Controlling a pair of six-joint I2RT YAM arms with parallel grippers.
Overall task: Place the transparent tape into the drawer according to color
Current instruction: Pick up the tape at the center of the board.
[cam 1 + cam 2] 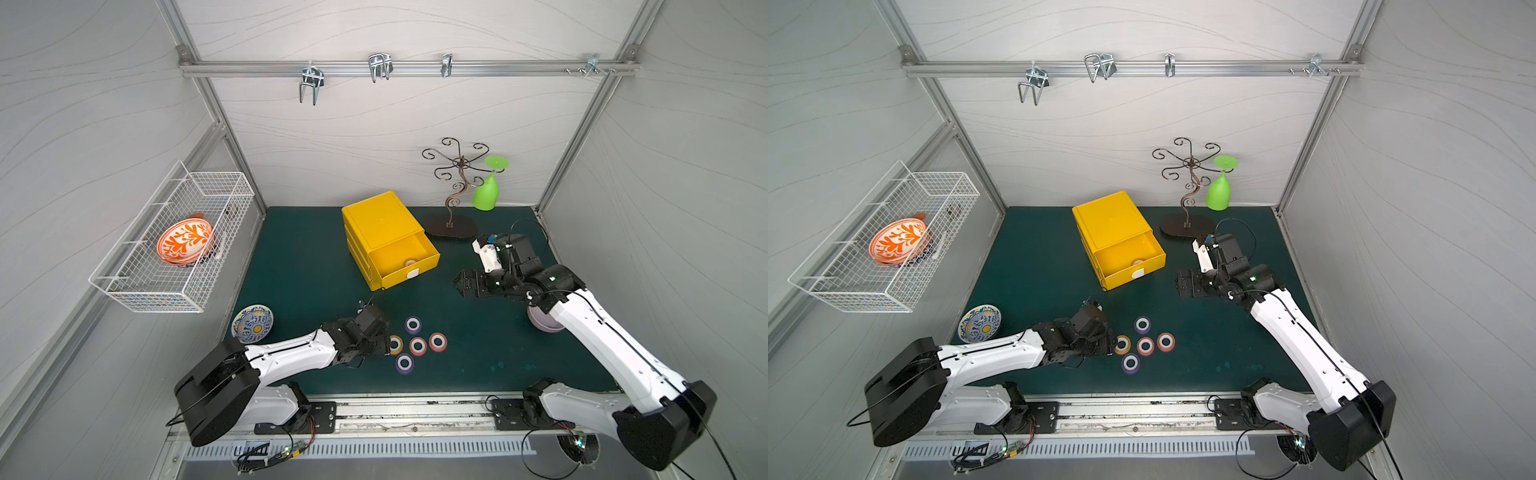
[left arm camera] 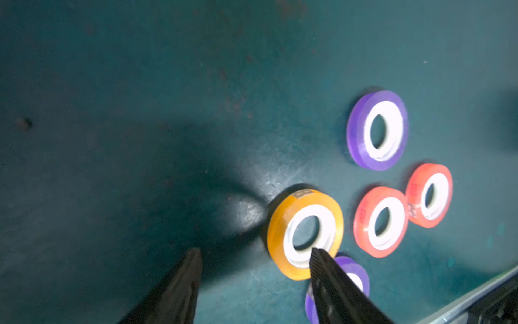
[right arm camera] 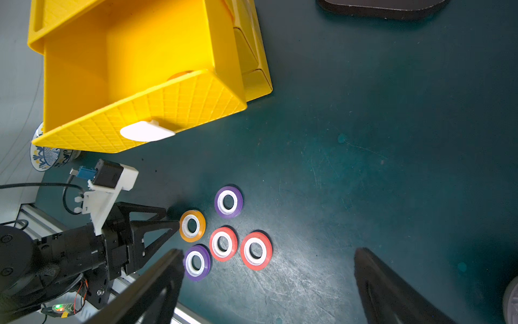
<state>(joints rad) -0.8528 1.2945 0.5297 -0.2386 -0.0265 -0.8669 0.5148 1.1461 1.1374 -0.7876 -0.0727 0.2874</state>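
Nearest to the front edge, the left gripper is held low at the orange-yellow tape roll with a white core. Its jaws are set apart, both fingers being still just outside the rim, and the wall of the ring will probably be pinched, but nothing is clamped yet. Just beside this roll, two red tape rolls and two purple tape rolls are laid flat and close together, well apart from the box. Farther back, the right gripper is held wide open and empty above the mat, presumably in reserve for the drawer. There the top drawer of the bright yellow plastic box is pulled out, and another orange-yellow roll is seen inside, which suggests that this drawer is meant for that colour. Everything is carried by a dark green, scratched mat; the room is closed by pale walls and an aluminium rail with hooks.
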